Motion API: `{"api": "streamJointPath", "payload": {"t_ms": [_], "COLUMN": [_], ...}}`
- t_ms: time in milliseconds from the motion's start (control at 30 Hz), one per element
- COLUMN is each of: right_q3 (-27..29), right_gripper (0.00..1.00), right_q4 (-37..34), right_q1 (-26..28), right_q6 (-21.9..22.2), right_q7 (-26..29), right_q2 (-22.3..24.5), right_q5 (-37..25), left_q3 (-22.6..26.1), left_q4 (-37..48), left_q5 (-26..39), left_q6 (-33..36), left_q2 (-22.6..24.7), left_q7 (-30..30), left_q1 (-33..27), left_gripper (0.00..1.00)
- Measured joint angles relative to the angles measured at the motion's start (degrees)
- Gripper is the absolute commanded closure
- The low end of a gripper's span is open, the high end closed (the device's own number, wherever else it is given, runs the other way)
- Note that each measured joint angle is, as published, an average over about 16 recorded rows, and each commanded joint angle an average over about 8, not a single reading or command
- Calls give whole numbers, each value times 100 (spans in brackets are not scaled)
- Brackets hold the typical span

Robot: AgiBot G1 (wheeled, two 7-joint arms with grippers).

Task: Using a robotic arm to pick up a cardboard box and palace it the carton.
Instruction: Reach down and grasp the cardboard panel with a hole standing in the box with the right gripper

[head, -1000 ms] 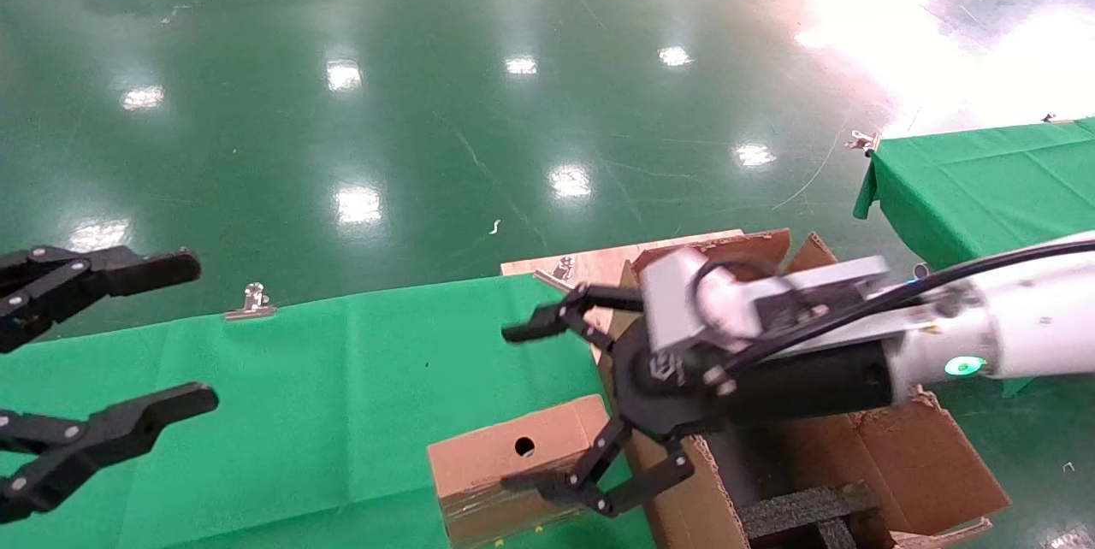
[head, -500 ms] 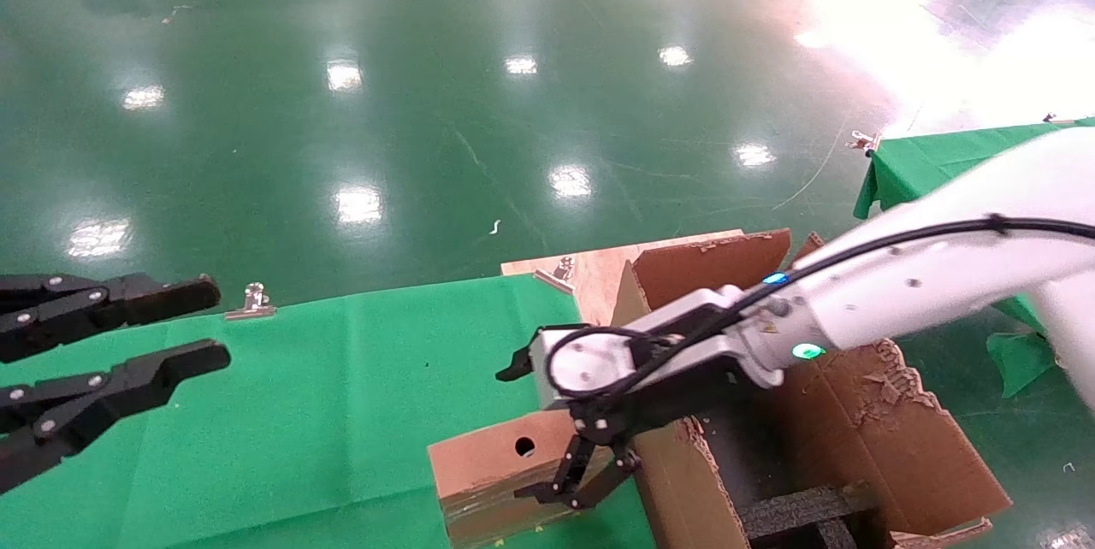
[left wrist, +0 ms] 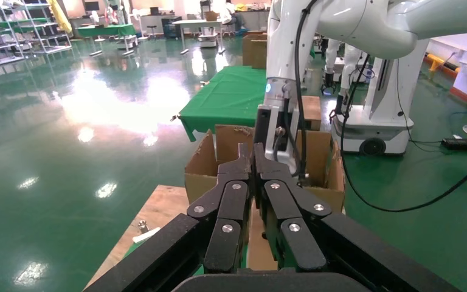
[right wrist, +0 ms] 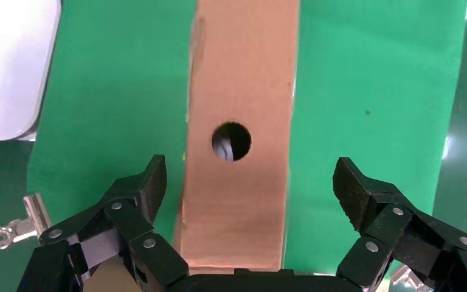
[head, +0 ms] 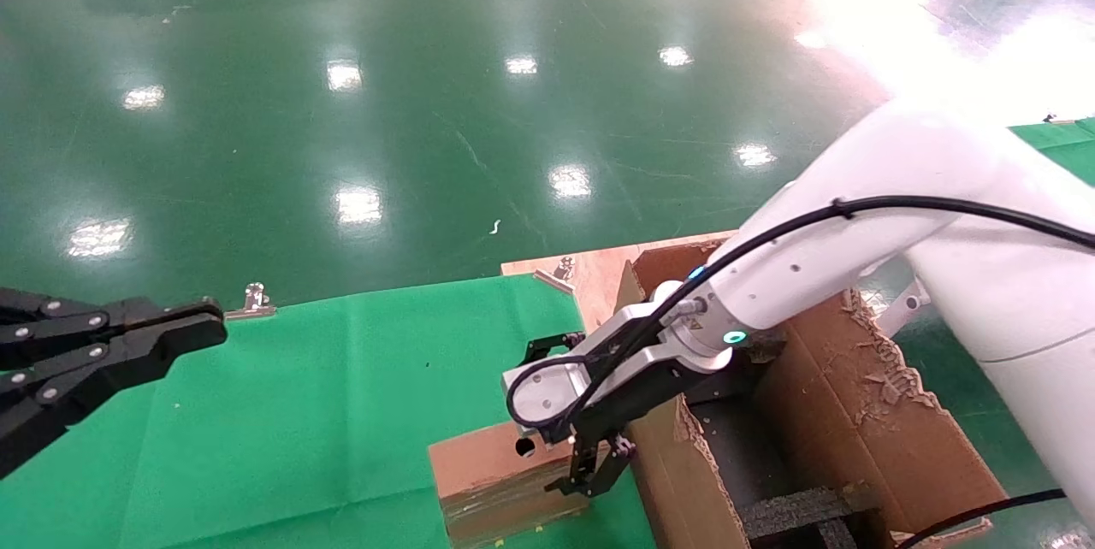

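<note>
The cardboard box point(head: 479, 481), small and brown with a round hole point(right wrist: 231, 141) in its top, lies on the green cloth by the table's near edge. The robotic arm, my right one, reaches down over it. Its gripper point(head: 560, 422) is open, one finger on each long side of the box point(right wrist: 240, 79) and neither touching it. The carton point(head: 890, 438) stands just right of the box, its flaps torn and black foam inside. My left gripper point(head: 201, 322) hovers shut and empty over the table's left end, pointing toward the carton point(left wrist: 204, 167).
The green cloth table point(head: 342, 378) has a metal clip point(head: 252, 301) on its far edge. A bare wooden board point(head: 590, 267) lies behind the carton. A second green table point(head: 1061, 138) stands at the far right.
My right arm swung down and left, turning its open gripper to point down over the box. The left gripper went from wide open to shut.
</note>
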Motion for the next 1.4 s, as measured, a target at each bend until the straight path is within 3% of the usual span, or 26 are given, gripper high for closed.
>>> {"api": "streamJointPath", "payload": {"t_ms": [33, 167, 267, 300, 1400], "right_q3": [-51, -211, -279, -297, -283], "right_gripper": [7, 57, 94, 100, 100], "right_q4": [-11, -50, -69, -71, -67], "right_q1": [27, 107, 141, 149, 134], "right_q6": [0, 13, 24, 26, 28], "right_q7": [-8, -27, -32, -36, -42], "right_q2": [-26, -102, -130, -136, -123], "right_q5": [-36, -117, -130, -135, -81], "left_q3": [0, 0, 0, 0, 0], "left_q4": [0, 0, 1, 1, 1], "left_q5": [0, -1, -1, -1, -2], "left_q6": [0, 0, -1, -1, -1], "left_q2": [0, 0, 0, 0, -1], "left_q7": [0, 0, 0, 0, 0], "left_q1": [0, 0, 1, 1, 1], "left_gripper": [52, 4, 0, 0, 0]}}
